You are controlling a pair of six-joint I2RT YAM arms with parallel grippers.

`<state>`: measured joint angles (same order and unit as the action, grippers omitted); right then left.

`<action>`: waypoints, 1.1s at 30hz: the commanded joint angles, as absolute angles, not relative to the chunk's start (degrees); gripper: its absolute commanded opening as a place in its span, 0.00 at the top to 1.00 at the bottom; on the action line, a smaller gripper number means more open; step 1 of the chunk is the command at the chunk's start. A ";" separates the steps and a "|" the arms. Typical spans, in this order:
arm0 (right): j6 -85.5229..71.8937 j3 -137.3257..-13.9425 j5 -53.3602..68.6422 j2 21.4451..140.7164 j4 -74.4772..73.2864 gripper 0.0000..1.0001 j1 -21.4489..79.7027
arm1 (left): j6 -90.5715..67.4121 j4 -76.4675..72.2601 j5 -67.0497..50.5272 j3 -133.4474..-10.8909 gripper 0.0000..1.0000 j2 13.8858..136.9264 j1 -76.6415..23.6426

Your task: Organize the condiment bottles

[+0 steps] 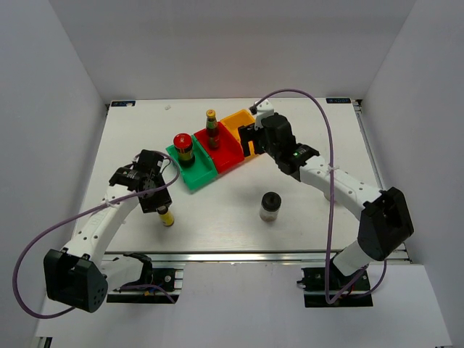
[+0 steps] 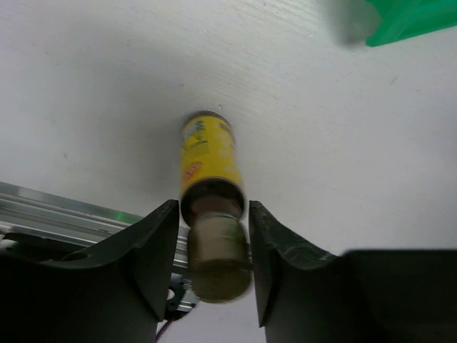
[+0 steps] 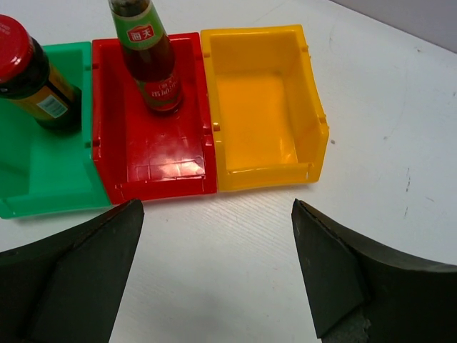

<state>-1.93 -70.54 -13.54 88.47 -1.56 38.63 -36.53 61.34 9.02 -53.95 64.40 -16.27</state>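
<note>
Bins in a row, slim yellow bottle [image 2: 207,161] at the left gripper [image 2: 213,211].
Green bin [image 3: 43,179] holds red-capped dark jar [image 3: 28,71]; red bin [image 3: 161,161] holds yellow-capped dark sauce bottle [image 3: 150,64]; orange bin [image 3: 264,100] sits alongside. Right gripper [image 3: 216,206] is spread wide before them. Black-topped shaker [image 1: 270,206] stands alone on table [image 1: 217,217]. Yellow bottle is near the table's near edge, cap between the left gripper's narrow-set fingers; contact cannot be told. Long axis follows the fingers, base pointing away toward the tabletop.

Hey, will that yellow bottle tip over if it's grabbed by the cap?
Probably tippy: the yellow bottle is tall and slim on a narrow base. Its round cap might slip in the left end effector.
</note>
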 commanded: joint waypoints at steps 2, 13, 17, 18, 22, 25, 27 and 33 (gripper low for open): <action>-3.51 -68.73 -16.00 85.61 0.35 0.11 38.32 | -34.54 60.21 6.25 -54.67 0.53 65.21 -16.44; -4.39 -66.01 -16.52 83.23 0.35 0.11 38.14 | -29.88 59.24 0.18 -58.18 1.00 64.25 -16.44; -4.39 -64.17 -16.70 81.66 1.14 0.11 37.97 | -28.31 57.05 -3.33 -61.16 1.00 64.60 -16.52; -4.31 -63.90 -16.87 81.39 1.32 0.11 37.88 | -27.95 56.69 -3.95 -61.87 1.00 64.77 -16.61; -4.22 -62.41 -17.75 79.98 1.76 0.11 37.36 | -26.63 53.28 -8.59 -65.21 1.00 65.83 -17.22; -4.04 -60.47 -18.98 78.31 3.16 0.11 36.83 | -25.75 50.46 -11.24 -67.67 1.00 67.93 -18.36; -4.48 -58.72 -19.86 76.73 4.74 0.11 35.52 | -25.93 47.40 -10.20 -70.39 1.00 70.21 -19.77; -5.10 -57.30 -19.60 74.53 5.36 0.11 33.14 | -26.28 36.58 -4.14 -78.63 1.00 76.98 -20.74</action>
<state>-4.36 -57.52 -18.13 76.29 1.69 34.09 -26.57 46.44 -6.37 -72.49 75.92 -20.51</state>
